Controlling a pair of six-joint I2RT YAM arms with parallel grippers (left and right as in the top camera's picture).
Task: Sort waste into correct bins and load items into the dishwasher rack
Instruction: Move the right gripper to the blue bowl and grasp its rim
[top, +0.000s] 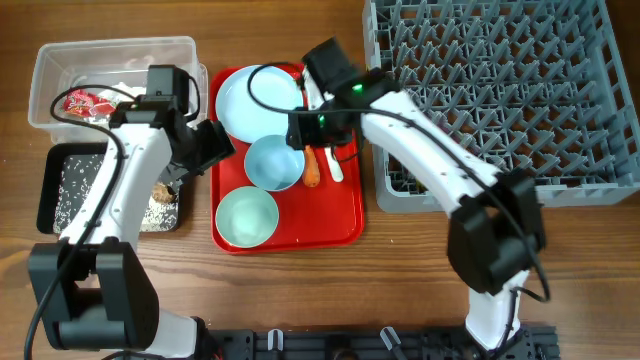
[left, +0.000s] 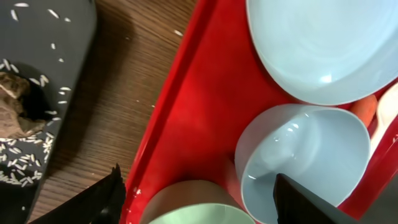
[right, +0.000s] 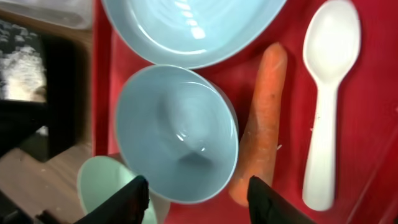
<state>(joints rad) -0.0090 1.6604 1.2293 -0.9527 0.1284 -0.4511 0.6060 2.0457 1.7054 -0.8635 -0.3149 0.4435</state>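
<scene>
1. The right fingers (right: 268, 202) are apart and hold nothing. They hang low over the red tray (right: 292, 28) in the middle of the tabletop. The gap between them takes in the near rim of the blue bowl (right: 177, 134) and the thick end of the carrot (right: 261, 124).
2. I judge the carrot to be the target, rather than the bowl, which would go to the dishwasher rack (top: 500, 90) at the far right corner.
3. For the carrot, pinch it with one finger on each side. One finger must drop into the narrow slot beside the bowl, which lies right against the carrot.
4. Come down straight, because a sideways nudge would roll the carrot into the white spoon (right: 326, 93) just beside it.
5. Lift vertically first, as the bowl sits close against one side of the carrot and the spoon lies near the other side.
6. The left fingers (left: 305, 202) are also apart and empty, over the tray's left rim. They had best keep clear of the right arm's path.
7. The black tray (top: 60, 190) by the left edge already holds rice (top: 75, 180), so the carrot probably belongs there.
</scene>
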